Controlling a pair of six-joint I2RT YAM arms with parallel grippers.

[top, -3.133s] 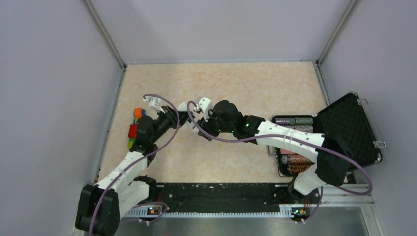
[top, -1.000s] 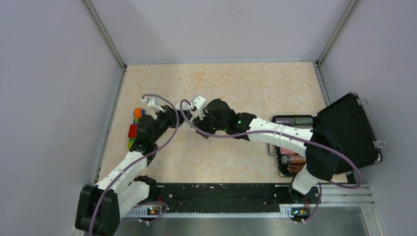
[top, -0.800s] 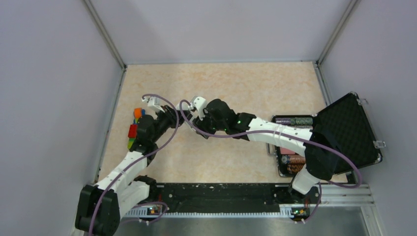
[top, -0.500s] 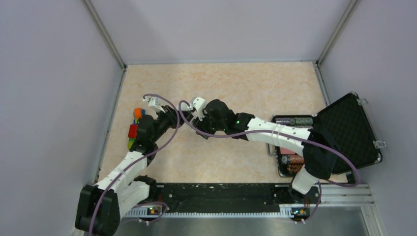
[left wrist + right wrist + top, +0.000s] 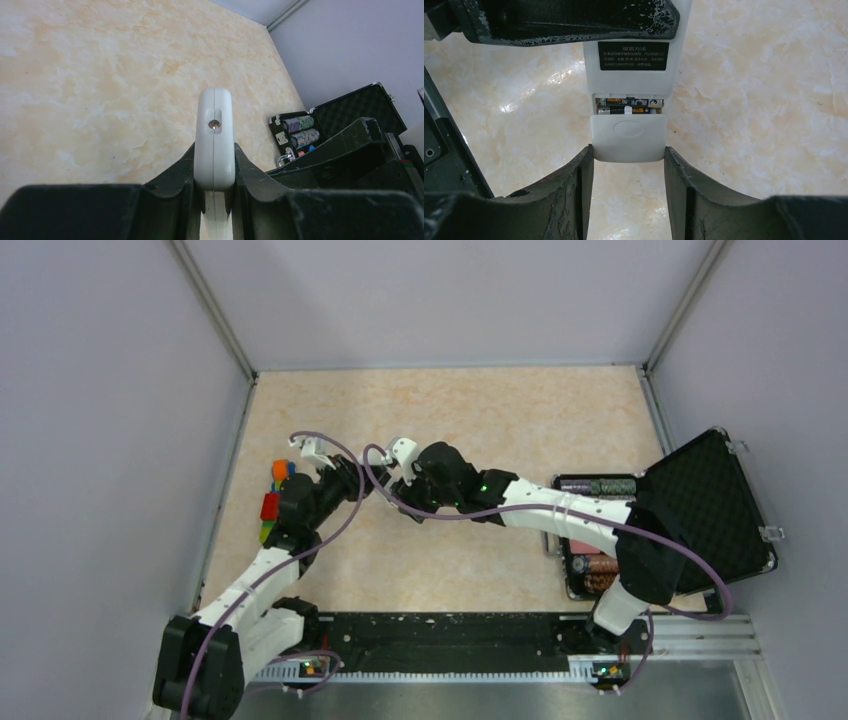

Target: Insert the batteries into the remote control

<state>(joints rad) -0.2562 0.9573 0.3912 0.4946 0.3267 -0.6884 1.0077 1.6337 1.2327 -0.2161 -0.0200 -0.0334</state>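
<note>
- Left gripper [image 5: 214,152] is clamped on the remote control [image 5: 215,135], holding it above the table [image 5: 470,410], nearer its left edge.
- Both batteries [image 5: 629,103] lie in the recess (partly showing).
- Right gripper [image 5: 628,152] squeezes the half-slid battery cover [image 5: 628,135].

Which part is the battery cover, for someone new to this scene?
Above the table, left of centre, the left gripper holds the white remote control. On its back, below the black printed label, the battery cover sits in the right gripper: a plain white plate with an oval dimple, slid partly open so the batteries show.
</note>
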